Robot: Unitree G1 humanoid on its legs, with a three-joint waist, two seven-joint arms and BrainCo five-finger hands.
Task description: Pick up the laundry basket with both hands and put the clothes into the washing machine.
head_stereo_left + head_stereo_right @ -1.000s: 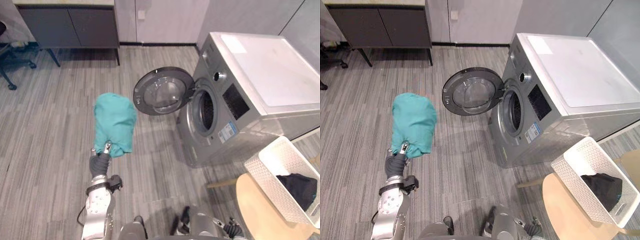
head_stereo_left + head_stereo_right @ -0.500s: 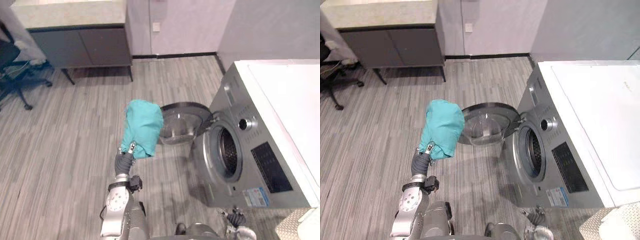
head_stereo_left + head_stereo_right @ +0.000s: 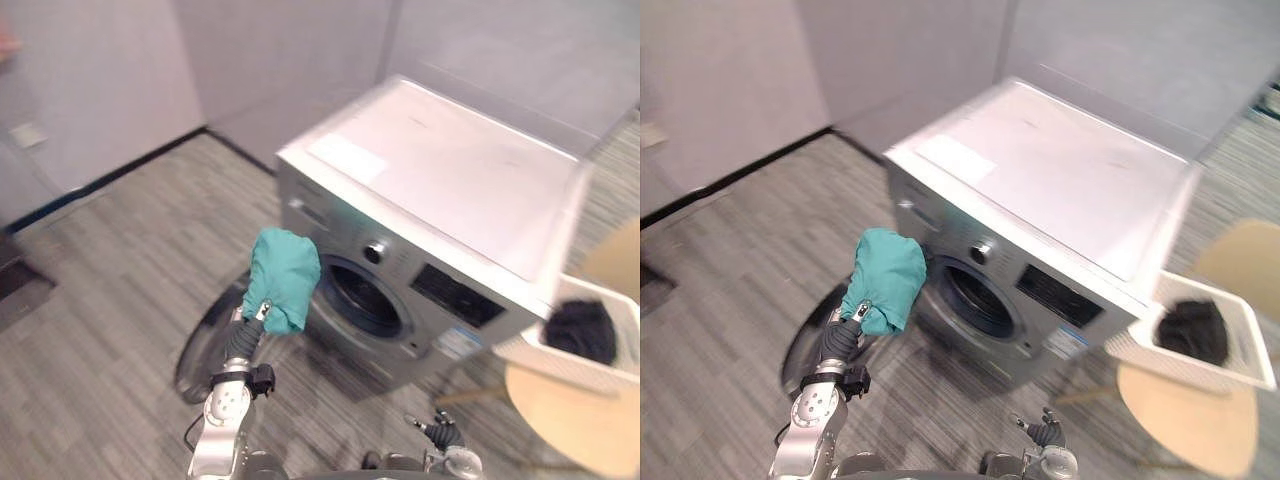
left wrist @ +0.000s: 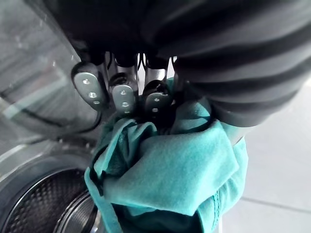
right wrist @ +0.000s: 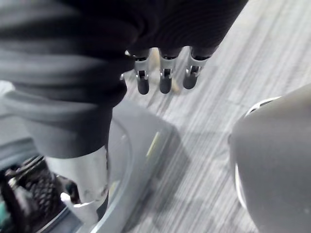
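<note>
Cloth (image 3: 283, 290) over left robot hand (image 4: 124, 99)

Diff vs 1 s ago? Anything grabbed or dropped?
The camera swung toward the washing machine. The left hand, still shut on the teal cloth, has come from over the floor to just before the drum opening. Nothing grabbed or dropped. Unchanged: dark garment in the basket, right hand low.
</note>
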